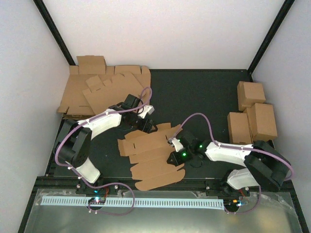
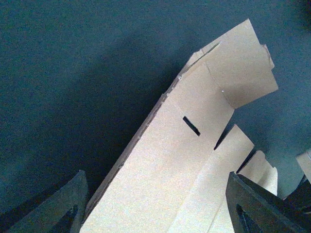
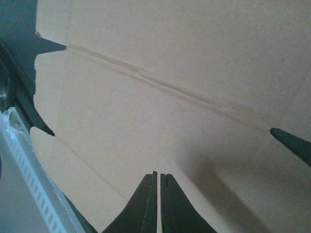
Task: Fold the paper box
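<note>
Box (image 1: 150,158): brown die-cut blank, opened out flat at middle of counter (image 1: 209,92), between both arms, toward near edge. Left jaws: spread wide at far edge of box, flap strip between fingers (image 2: 257,208); contact not discernible. Right jaws: pressed together, nothing pinched, fingertips (image 3: 146,204) low over right part of box panel. Heap of blanks (image 1: 97,90): back left corner. Three folded cartons (image 1: 262,121): right side.

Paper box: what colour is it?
The paper box is plain brown, no print; the top external view shows it best.
</note>
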{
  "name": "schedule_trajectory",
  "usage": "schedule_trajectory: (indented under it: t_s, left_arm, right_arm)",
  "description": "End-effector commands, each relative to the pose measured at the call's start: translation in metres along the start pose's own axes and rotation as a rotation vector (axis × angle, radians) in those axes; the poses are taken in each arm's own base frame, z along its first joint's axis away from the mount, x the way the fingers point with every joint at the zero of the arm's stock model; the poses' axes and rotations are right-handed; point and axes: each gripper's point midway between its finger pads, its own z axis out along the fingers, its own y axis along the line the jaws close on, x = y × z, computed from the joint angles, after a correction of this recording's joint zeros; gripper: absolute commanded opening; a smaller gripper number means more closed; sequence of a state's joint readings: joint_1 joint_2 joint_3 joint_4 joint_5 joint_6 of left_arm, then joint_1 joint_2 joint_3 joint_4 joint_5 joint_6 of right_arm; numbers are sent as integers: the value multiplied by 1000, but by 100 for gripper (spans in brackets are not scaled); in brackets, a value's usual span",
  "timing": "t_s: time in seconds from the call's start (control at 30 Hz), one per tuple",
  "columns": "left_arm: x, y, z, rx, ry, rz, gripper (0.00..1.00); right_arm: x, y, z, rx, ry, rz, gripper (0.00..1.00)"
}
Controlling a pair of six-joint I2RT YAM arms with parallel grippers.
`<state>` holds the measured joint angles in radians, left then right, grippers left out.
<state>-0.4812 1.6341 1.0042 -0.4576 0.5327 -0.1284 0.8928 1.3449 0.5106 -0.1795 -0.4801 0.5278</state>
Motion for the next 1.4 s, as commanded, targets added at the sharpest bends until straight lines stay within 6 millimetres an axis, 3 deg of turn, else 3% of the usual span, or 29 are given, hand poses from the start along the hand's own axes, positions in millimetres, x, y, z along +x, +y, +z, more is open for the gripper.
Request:
schedule_trajectory:
  t_s: [0.0,0.13,0.43,0.67,0.9,1.07,1.27,1.37]
  left_arm:
    - [11,1,-4,-4,30,0,77]
    - [14,0,-2,-2,41,2,70]
    - [22,17,-1,-158,84,26,64]
    - [27,28,6,-325,185,92,52]
    - [25,45,-2,-455,205,110,53]
    - [22,49,3,-474,233,110,48]
    - [18,52,-7,-528,241,113,45]
    - [21,51,-8,-528,257,115,39]
  right_arm:
    - [0,-5,8,7,-3,9,6]
    - [1,-13,12,40,13,8,5]
    - [-4,-28,6,154,-4,-20,5]
    - [-7,-28,7,156,-3,-29,5]
    - [-9,-28,8,159,-1,-33,4]
    - [-8,-28,9,155,2,-34,4]
    - [-9,-30,9,164,2,-39,4]
    - [-9,-31,9,172,3,-41,4]
